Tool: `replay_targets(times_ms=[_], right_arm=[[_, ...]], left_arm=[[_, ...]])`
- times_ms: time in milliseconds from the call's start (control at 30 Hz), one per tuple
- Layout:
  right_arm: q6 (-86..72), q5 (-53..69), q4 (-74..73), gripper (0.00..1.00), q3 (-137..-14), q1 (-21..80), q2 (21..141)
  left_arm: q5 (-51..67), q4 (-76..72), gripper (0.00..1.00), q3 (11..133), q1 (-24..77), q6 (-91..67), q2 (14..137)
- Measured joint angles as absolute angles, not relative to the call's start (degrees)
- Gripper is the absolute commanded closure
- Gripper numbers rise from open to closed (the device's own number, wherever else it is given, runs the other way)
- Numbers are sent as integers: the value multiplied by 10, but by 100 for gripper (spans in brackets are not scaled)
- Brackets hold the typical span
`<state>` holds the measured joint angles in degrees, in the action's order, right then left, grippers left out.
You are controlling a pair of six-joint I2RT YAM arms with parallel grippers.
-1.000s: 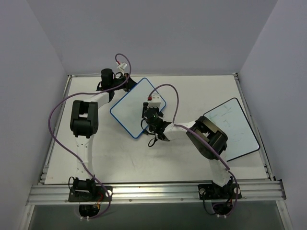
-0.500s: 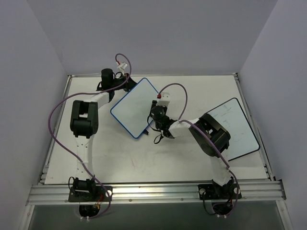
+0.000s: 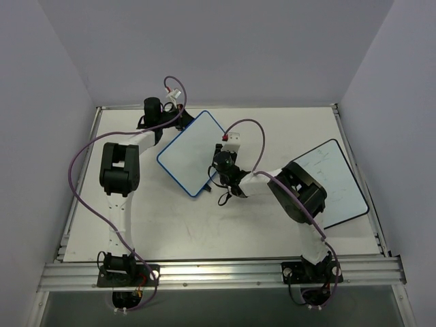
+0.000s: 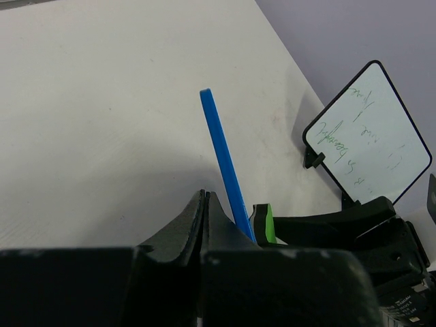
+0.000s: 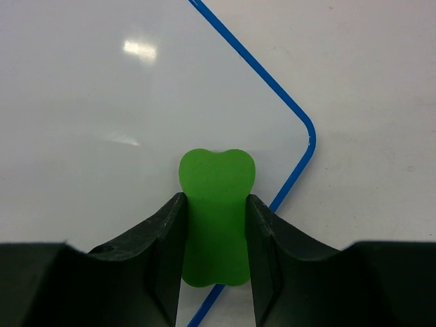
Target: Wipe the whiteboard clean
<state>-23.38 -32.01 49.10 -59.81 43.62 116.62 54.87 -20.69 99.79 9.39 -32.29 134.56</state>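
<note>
Whiteboard [image 3: 185, 152] near the table's [image 3: 170, 225] far edge looks wiped clean, little left; right gripper [image 5: 216, 199] clamps a green eraser [image 5: 216, 176] at its corner, left gripper [image 4: 205, 199] clenched empty beside it

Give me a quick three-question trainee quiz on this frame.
1. Multiple choice: what do the right fingers grip? A) a marker B) a green eraser C) nothing
2. True or false: the black-framed board carries handwriting.
3. Short answer: which arm's fingers are at the far edge of the blue-framed whiteboard?
Key: 1 B; 2 true; 3 the left fingers.
</note>
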Motion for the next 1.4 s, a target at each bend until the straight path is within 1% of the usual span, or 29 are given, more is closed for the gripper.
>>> replay_targets(times_ms=[367, 633, 933, 1200, 1400], right_arm=[[-235, -365, 492, 100, -598, 486, 1165], [-244, -359, 484, 100, -601, 473, 1165], [-246, -322, 451, 100, -613, 426, 1165], [-234, -331, 449, 100, -615, 437, 1166], [-225, -357, 450, 100, -620, 466, 1168]], left_arm=[[546, -205, 98, 998, 94, -321, 1345], [542, -203, 98, 998, 94, -318, 1344], [543, -194, 98, 998, 95, -310, 1341], [542, -193, 98, 998, 95, -309, 1341], [542, -193, 98, 998, 95, -309, 1341]])
